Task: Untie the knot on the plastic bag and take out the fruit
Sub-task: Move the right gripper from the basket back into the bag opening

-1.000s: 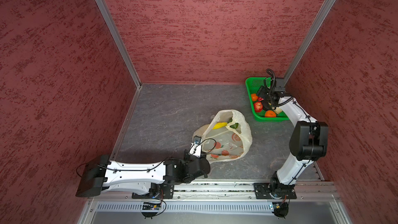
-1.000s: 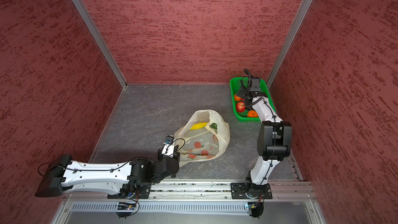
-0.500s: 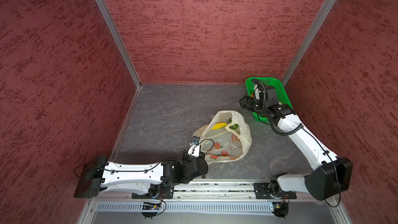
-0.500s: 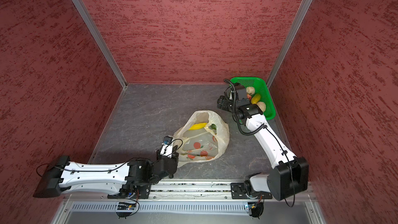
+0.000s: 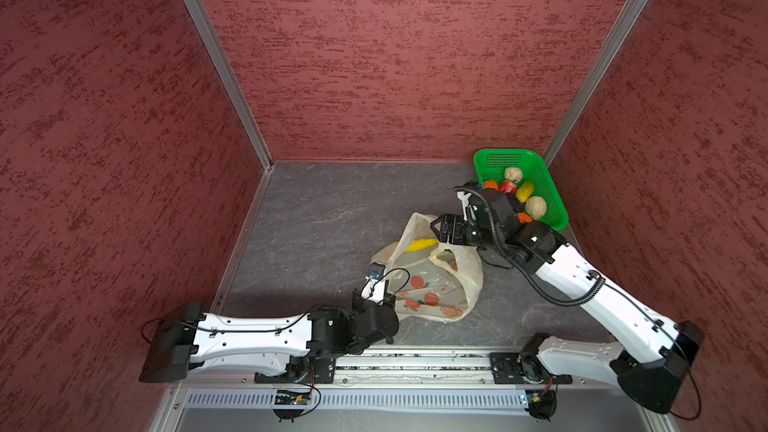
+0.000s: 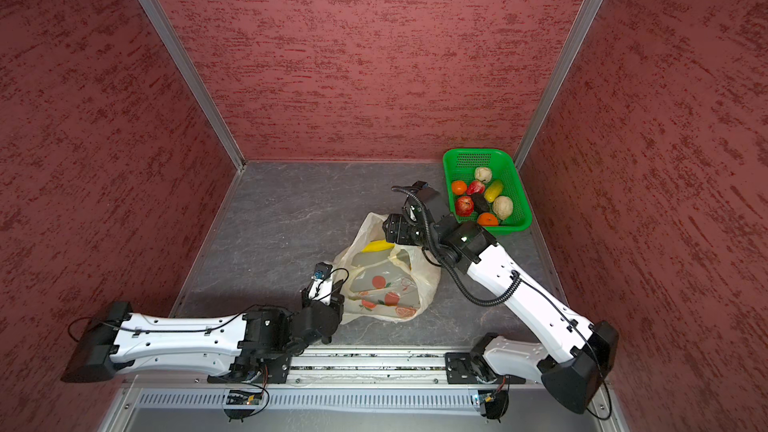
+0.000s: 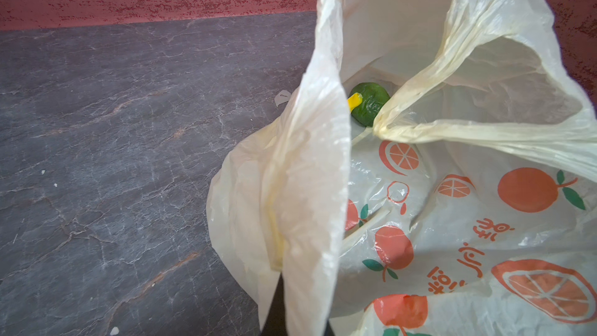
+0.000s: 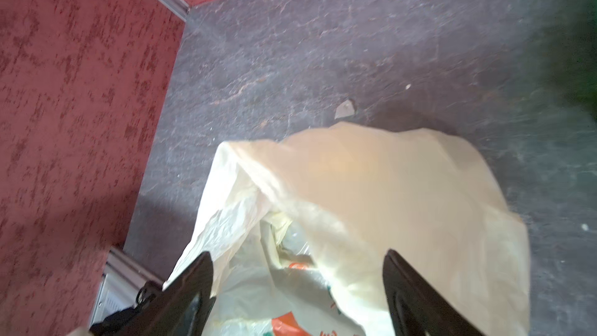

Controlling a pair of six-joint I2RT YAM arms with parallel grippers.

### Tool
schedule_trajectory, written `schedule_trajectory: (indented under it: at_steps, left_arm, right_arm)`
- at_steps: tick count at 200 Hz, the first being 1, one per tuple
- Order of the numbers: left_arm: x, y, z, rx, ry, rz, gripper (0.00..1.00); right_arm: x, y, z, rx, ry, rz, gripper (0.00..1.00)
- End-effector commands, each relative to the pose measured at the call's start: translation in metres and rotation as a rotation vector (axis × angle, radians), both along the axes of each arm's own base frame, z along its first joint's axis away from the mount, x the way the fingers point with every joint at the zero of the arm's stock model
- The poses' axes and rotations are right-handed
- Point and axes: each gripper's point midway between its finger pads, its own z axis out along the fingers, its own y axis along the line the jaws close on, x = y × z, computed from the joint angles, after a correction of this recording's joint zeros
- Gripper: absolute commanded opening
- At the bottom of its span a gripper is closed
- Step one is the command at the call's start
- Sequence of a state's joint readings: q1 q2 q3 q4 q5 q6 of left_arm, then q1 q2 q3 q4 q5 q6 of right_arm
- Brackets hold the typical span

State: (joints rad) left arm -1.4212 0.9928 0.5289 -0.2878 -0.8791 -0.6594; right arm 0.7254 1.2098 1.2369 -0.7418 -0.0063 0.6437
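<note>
The grey stone-patterned counter (image 5: 324,218) carries a thin cream plastic bag (image 5: 432,288) printed with oranges, its mouth open. Behind the bag to its right stands a green plastic mesh basket (image 5: 503,153) holding several pieces of fruit (image 6: 478,201). The right claw (image 8: 297,266) hangs over the bag's mouth, spread wide and empty. The left claw (image 7: 279,286), at the bag's near-left edge, is pinched tight on a fold of it. Inside lie a yellow banana (image 5: 420,245) and a small round green fruit (image 7: 368,103).

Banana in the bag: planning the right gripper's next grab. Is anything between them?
Yes: the open right gripper hangs over the bag's raised wall, which hides the banana in the right wrist view; both top views show it in the mouth.
</note>
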Motion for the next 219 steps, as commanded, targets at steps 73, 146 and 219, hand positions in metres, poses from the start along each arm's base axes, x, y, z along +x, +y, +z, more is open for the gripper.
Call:
schedule_trajectory:
  at_steps: [73,146,219]
  left_arm:
    - [0.000,0.001,0.004,-0.004,-0.015,-0.009,0.00]
    - [0.002,0.002,0.017,-0.026,-0.037,-0.005,0.00]
    - [0.003,-0.001,0.025,-0.033,-0.050,-0.013,0.00]
  right_arm:
    - [-0.033,0.046,-0.025,-0.078,0.039,0.093,0.82]
    - [-0.062,0.053,-0.118,-0.214,0.144,0.163,0.79]
    - [-0.055,0.061,-0.172,-0.267,0.173,0.173,0.76]
